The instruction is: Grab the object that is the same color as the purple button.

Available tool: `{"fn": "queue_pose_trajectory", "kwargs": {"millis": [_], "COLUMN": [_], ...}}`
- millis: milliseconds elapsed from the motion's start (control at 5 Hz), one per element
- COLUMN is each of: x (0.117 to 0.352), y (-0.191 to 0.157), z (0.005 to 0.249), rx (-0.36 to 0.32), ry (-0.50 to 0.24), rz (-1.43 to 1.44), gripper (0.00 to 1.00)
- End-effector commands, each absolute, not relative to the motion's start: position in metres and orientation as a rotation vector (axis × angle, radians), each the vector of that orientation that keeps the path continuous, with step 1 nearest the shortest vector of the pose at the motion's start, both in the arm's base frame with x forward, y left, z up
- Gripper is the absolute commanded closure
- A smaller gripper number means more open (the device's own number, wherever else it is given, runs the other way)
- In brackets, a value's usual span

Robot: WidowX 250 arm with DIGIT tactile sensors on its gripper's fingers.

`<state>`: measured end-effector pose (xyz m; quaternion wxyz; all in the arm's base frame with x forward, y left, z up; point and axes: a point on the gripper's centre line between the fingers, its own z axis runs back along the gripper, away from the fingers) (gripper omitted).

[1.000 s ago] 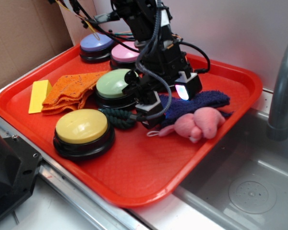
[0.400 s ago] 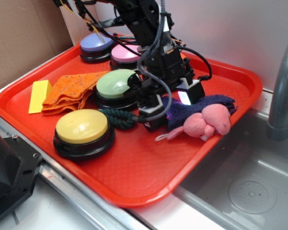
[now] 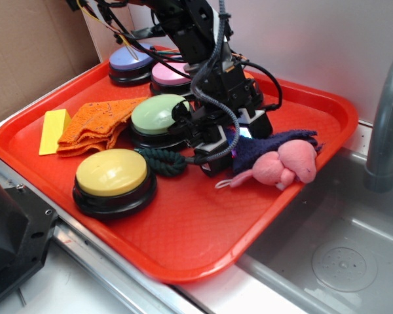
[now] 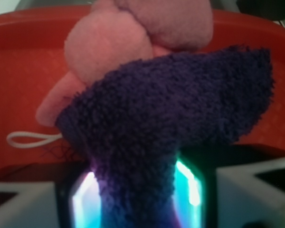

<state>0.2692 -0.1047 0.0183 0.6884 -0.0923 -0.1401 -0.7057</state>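
Gripper (image 3: 228, 152) sits mid-frame in the exterior view, low over the red tray (image 3: 183, 242), w/ fingers pinching one end of the purple cloth (image 3: 275, 144). Wrist view confirms: cloth (image 4: 171, 118) is bunched into a narrow neck between the lit finger pads (image 4: 190, 185) at bottom centre, the rest fanning out toward upper right.

Cloth lies centre-right of the exterior frame, near the tray's right rim. The pink plush mouse (image 3: 285, 165) is touching it, on its near side and partly over it; in the wrist view the mouse (image 4: 133, 33) is pressed against the cloth's far edge.

Risks, as I judge them:
- Mouse rides up w/ the cloth on a lift; fuzzy surfaces cling, and its string loop (image 4: 33, 139) could snag.
- Grip is only on one end, so the cloth may slip out under its own weight plus the mouse's.
- Mouse is close to the tray edge by the sink (image 3: 340, 261); a drag could tip it over.

Purple button (image 3: 131, 59) is upper left, well apart.
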Motion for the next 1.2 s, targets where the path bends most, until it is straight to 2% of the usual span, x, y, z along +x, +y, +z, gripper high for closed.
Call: {"fn": "queue_pose_trajectory", "kwargs": {"millis": [0,200,400,600,800,1000], "x": [0.264,0.263,0.260,0.247,0.234,0.222], "y": [-0.098,-0.093,-0.084,-0.069,-0.052,-0.036], "z": [0.064,0.093,0.130,0.168,0.188,0.197], "rx": [-0.154,-0.117,-0.029,0.060,0.093,0.159], "ry": [-0.291,-0.258,-0.171,-0.085,-0.021,0.004], "rz": [-1.401,-1.201,-0.961,-0.719,-0.473,-0.223], "gripper": [1.00,1.00,1.00,1.00,1.00,1.00]}}
